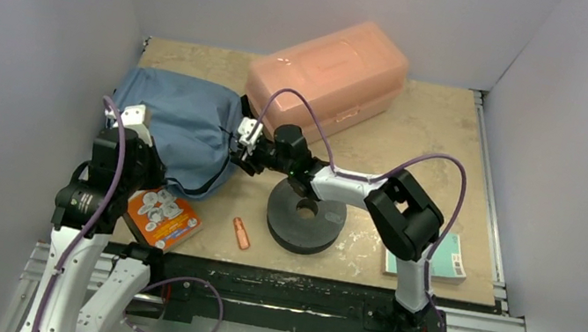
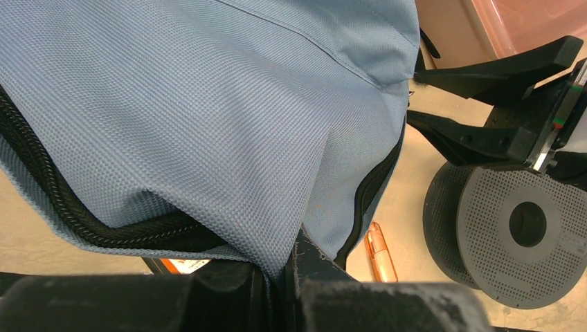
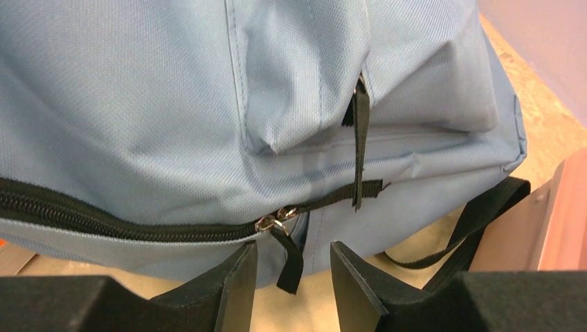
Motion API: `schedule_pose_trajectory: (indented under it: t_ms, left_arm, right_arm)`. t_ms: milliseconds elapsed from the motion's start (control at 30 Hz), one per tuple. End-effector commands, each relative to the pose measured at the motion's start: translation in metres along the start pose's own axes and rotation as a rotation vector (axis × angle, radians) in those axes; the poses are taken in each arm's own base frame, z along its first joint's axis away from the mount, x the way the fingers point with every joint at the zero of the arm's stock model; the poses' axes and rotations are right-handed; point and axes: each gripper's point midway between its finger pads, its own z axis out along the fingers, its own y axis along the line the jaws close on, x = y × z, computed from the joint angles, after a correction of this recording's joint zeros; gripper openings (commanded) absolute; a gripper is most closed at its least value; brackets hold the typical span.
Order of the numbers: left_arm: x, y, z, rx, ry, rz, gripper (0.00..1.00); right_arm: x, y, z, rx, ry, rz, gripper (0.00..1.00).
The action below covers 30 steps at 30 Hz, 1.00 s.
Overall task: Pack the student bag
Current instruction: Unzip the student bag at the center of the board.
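**Student bag point(image 1: 181, 126):** lies slumped on the surface point(image 1: 419, 141) between the two grippers, its blue fabric touching both.

**Left gripper point(image 2: 284, 268):** clenched on a fold of the bag's fabric, just beside the black zipper teeth.

**Right gripper point(image 3: 291, 250):** released, jaws apart, at the bag's opposite edge. The black zipper pull point(image 3: 289, 266) hangs between its fingertips, and the slider point(image 3: 267, 223) sits just above them. The zipper stretch leading to the slider is closed.

**Containers:** what the bag holds cannot be seen. A salmon-pink box point(image 1: 328, 69) stands just beyond the right gripper with its lid down; its contents cannot be made out.

**Loose items:**
- A dark grey spool point(image 1: 305, 217) lies flat behind the right gripper, under its arm.
- An orange packet point(image 1: 164, 217) lies on the near side of the left gripper.
- A copper-coloured tube point(image 1: 241, 232) lies between the packet and the spool.
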Motion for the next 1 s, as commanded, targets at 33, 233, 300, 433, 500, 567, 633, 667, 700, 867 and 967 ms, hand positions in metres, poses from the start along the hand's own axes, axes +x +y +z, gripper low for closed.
schedule_pose_trajectory:
  t_ms: [33, 233, 300, 433, 500, 567, 633, 667, 700, 867, 967]
  left_arm:
    - [-0.017, -0.004, 0.0, 0.017, -0.058, 0.023, 0.0]
    - [-0.015, -0.004, 0.006, 0.01, -0.054, -0.003, 0.0]
    - [-0.016, -0.004, 0.006, 0.006, -0.048, -0.006, 0.0]
    - [-0.018, -0.002, 0.007, -0.009, -0.059, -0.02, 0.0]
    - [-0.019, 0.002, 0.009, -0.032, -0.064, -0.039, 0.0]
    - [-0.019, 0.008, 0.012, -0.079, -0.063, -0.073, 0.0]
    - [-0.019, 0.018, 0.017, -0.152, -0.061, -0.123, 0.0]
    - [-0.017, 0.023, 0.02, -0.187, -0.059, -0.156, 0.0]
    - [-0.016, 0.027, 0.024, -0.217, -0.057, -0.185, 0.0]
    - [-0.013, 0.04, 0.039, -0.337, -0.07, -0.325, 0.0]
    - [-0.019, 0.047, 0.042, -0.376, -0.133, -0.394, 0.0]
  right_arm:
    - [-0.031, -0.006, 0.01, -0.015, -0.086, -0.01, 0.44]
    - [-0.027, 0.007, 0.014, -0.091, -0.08, -0.001, 0.3]
    - [-0.026, 0.009, 0.014, -0.099, -0.089, 0.01, 0.25]
    - [-0.025, 0.011, 0.016, -0.112, -0.083, 0.028, 0.0]
    - [-0.025, 0.008, 0.016, -0.096, -0.045, 0.075, 0.0]
    - [-0.028, 0.004, 0.01, -0.062, -0.009, 0.132, 0.0]
    - [-0.034, 0.004, -0.001, -0.042, 0.01, 0.19, 0.0]
    - [-0.035, 0.006, -0.006, -0.038, 0.015, 0.214, 0.0]
    - [-0.037, 0.008, -0.012, -0.036, 0.021, 0.24, 0.0]
    - [-0.021, 0.024, -0.024, -0.067, 0.148, 0.388, 0.0]
    - [-0.019, 0.045, -0.027, -0.156, 0.2, 0.44, 0.0]
